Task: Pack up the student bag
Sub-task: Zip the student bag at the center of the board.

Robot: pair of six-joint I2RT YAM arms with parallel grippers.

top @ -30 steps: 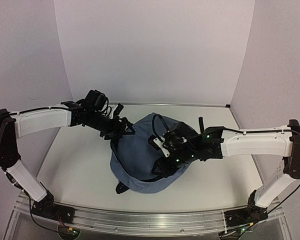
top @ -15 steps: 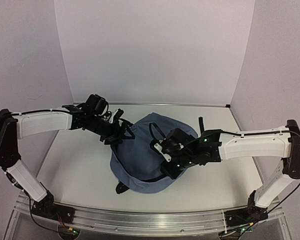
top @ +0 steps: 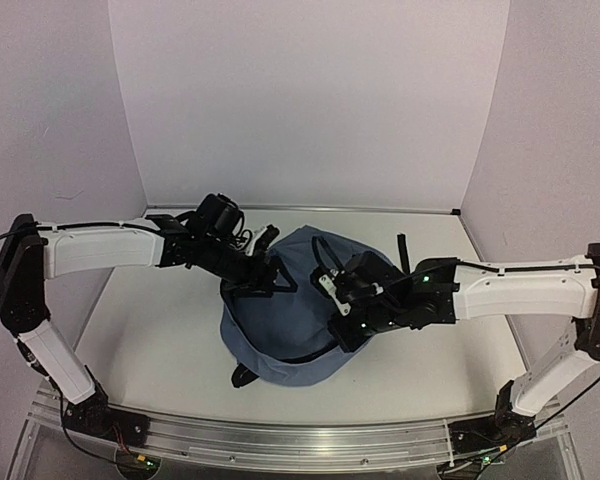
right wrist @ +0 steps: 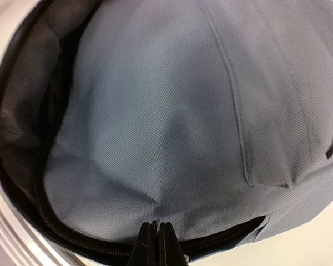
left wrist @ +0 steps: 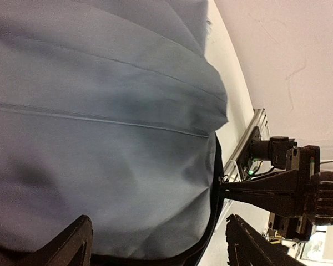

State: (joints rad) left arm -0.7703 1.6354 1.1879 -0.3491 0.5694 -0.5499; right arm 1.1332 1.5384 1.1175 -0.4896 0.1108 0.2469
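1. Left end effector [top: 263,272]: has shifted rightward to the rim of the student bag [top: 280,335] since a second ago; released, spread wide.
2. Right end effector [right wrist: 157,230]: earlier parted, now clenched at the bag's zipper [right wrist: 61,230].
3. Student bag: mid-surface [top: 150,320], unzipped, dark lining [right wrist: 22,111] showing; contents hidden.

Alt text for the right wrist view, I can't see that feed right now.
The student bag, slate-blue fabric, fills the view, with its black zipper open along the left and bottom edge over dark lining. At bottom centre the right gripper has its fingers pressed shut at the zipper line; whether they pinch anything is unclear.
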